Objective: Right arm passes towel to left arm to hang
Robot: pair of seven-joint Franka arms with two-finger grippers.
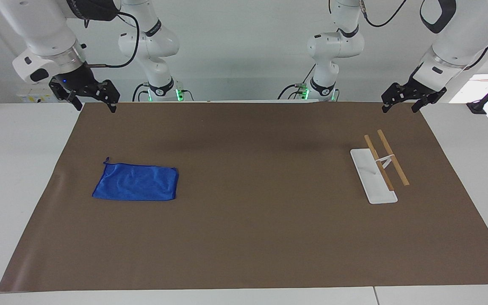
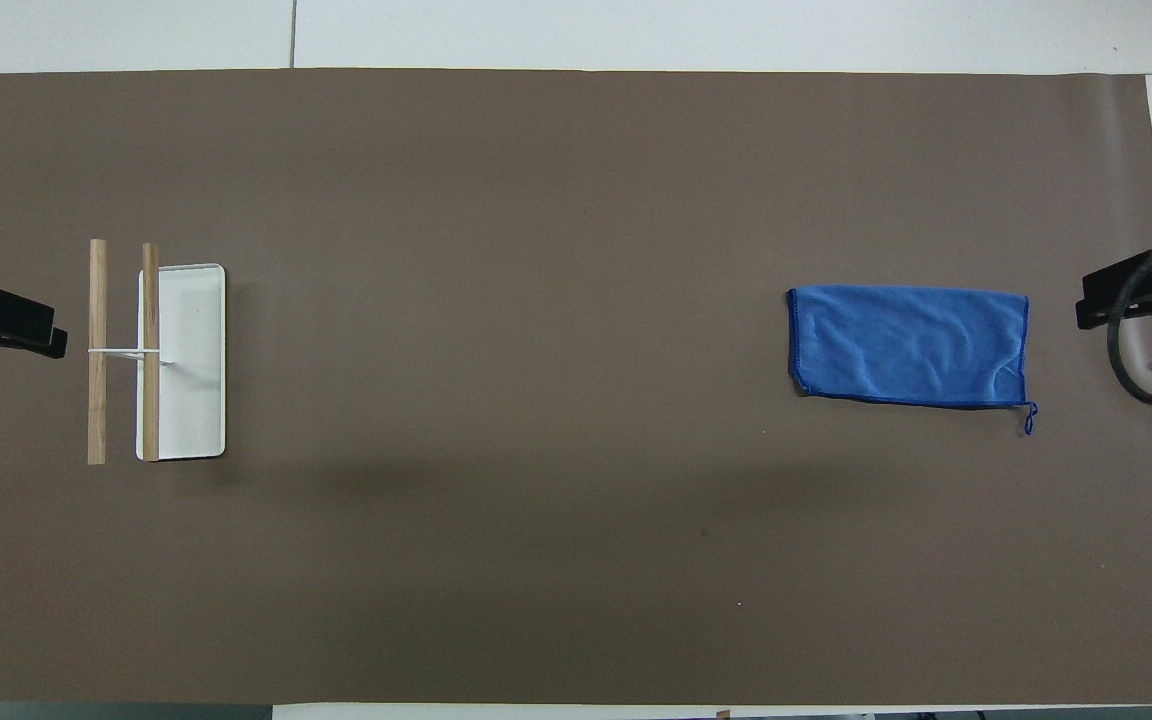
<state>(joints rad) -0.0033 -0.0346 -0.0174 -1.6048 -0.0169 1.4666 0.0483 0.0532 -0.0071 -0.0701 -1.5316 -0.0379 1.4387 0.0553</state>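
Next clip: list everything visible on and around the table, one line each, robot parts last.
towel: one, blue, flat on the mat toward the right arm's end
rack: one, white base with two wooden bars, on the mat toward the left arm's end
mat: one, brown, covering most of the table
table: one, white
right gripper: one, black, open, raised over the mat's right end, holding nothing
left gripper: one, black, open, raised over the mat's left end, holding nothing

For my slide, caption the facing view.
Blue towel flat on brown mat; rack at other end; both arms wait raised, end effectors open.
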